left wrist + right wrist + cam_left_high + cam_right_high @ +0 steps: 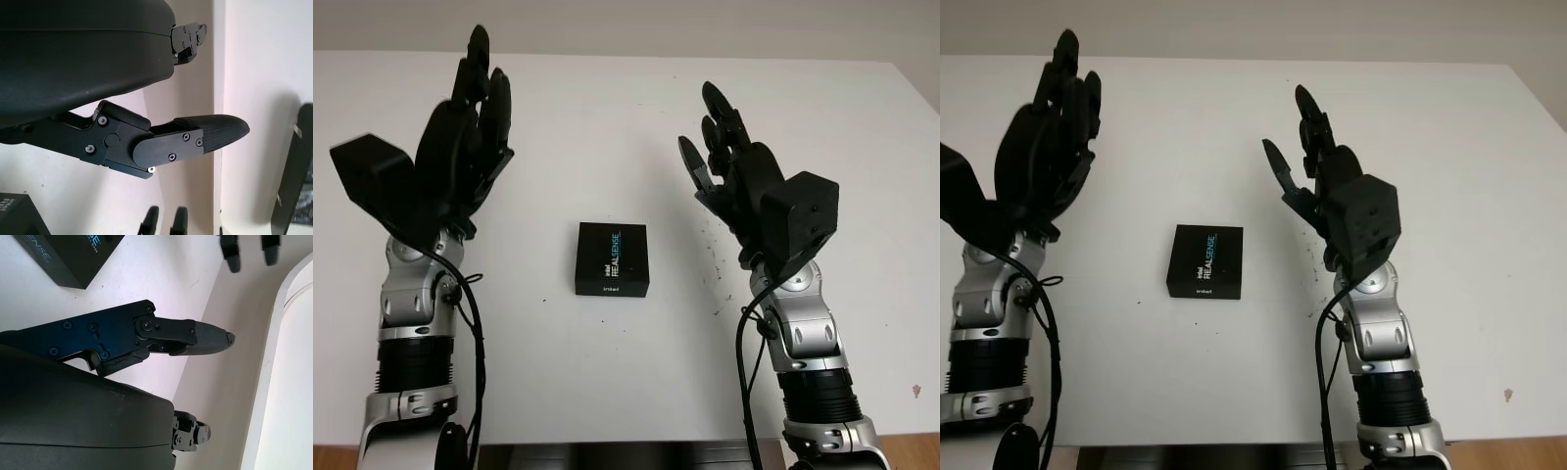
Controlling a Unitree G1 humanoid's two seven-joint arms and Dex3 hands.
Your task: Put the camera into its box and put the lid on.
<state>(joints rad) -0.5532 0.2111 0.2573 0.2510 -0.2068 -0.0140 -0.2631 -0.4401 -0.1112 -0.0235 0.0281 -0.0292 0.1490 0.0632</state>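
A small black box (612, 259) with blue and white lettering on its lid lies flat on the white table (607, 127), between the two arms. Its lid is on. My left hand (470, 117) is raised above the table to the left of the box, open, holding nothing. My right hand (720, 157) is raised to the right of the box, open as well, palm turned toward the middle. A corner of the box (63, 257) appears in the right wrist view and a corner of the box (19, 215) in the left wrist view.
The white table runs to a pale wall at the back. Its right edge (925, 108) slants away at the far right. A few small dark specks (717, 284) dot the surface near my right arm.
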